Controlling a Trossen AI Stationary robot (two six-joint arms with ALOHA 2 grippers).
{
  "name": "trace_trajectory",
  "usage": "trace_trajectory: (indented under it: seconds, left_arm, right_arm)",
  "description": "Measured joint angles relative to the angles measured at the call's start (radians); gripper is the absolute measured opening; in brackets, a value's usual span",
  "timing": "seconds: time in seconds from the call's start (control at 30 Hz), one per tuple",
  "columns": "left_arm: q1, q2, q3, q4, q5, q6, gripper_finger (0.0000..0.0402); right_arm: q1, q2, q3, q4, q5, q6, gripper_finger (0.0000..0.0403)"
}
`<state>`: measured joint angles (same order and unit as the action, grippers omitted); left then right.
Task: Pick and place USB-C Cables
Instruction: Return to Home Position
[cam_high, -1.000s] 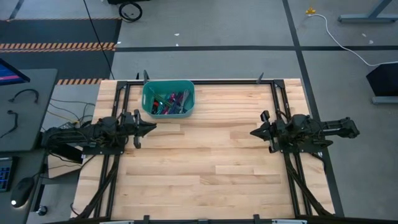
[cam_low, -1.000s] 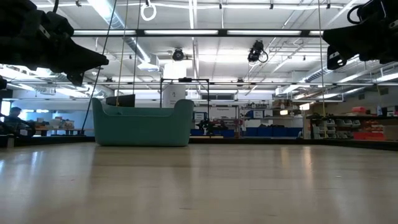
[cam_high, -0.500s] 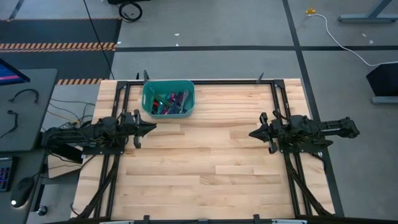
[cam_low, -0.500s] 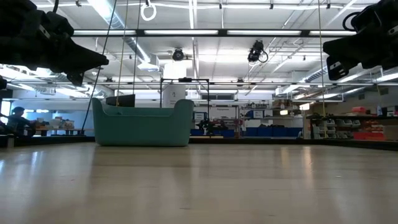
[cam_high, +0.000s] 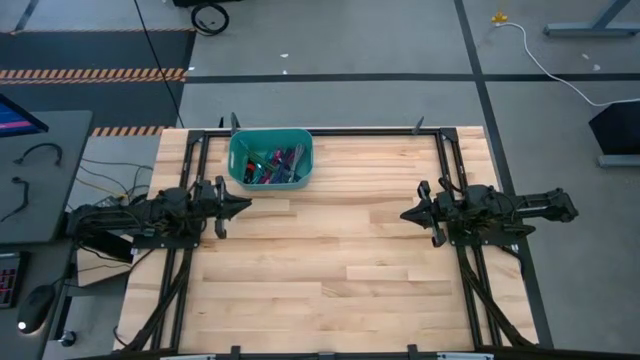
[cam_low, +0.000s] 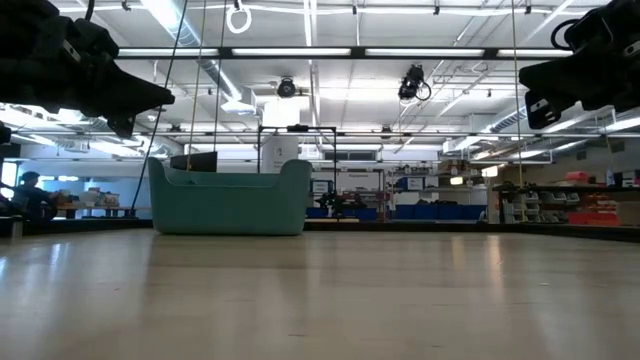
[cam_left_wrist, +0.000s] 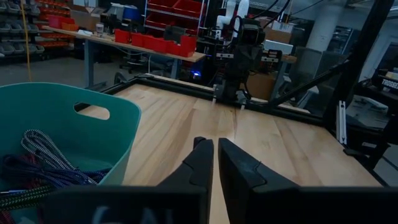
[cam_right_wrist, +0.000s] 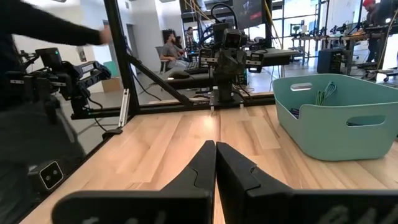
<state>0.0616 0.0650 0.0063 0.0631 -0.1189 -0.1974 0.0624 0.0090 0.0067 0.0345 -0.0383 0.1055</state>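
Cables (cam_high: 272, 163) in bin (cam_high: 240, 150), left gripper (cam_high: 246, 206) unmoved, right gripper (cam_high: 405, 214) nudged inward, all fingers (cam_left_wrist: 199, 163) closed, empty.

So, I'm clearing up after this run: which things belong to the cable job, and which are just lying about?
Job: USB-C cables, inside the teal bin; left gripper and right gripper, jaws shut.
Lying about: white floor cable, computer mouse, side desk.

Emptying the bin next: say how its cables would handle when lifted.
The USB-C cables look braided and loosely coiled, so probably floppy when gripped. They lie piled together in the teal bin, so lifting one may drag neighbours. Thin: likely light.
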Motion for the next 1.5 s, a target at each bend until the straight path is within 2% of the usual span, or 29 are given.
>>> trace_trajectory:
  seconds: [0.9,1.2,1.5]
  left_arm:
    - [0.000,0.000,0.000,0.000,0.000,0.000,0.0039]
    - [0.000,0.000,0.000,0.000,0.000,0.000,0.0028]
    - [0.000,0.000,0.000,0.000,0.000,0.000,0.0040]
  right_arm:
    - [0.000,0.000,0.000,0.000,0.000,0.000,0.0016]
    - [0.000,0.000,0.000,0.000,0.000,0.000,0.0016]
    - [0.000,0.000,0.000,0.000,0.000,0.000,0.0016]
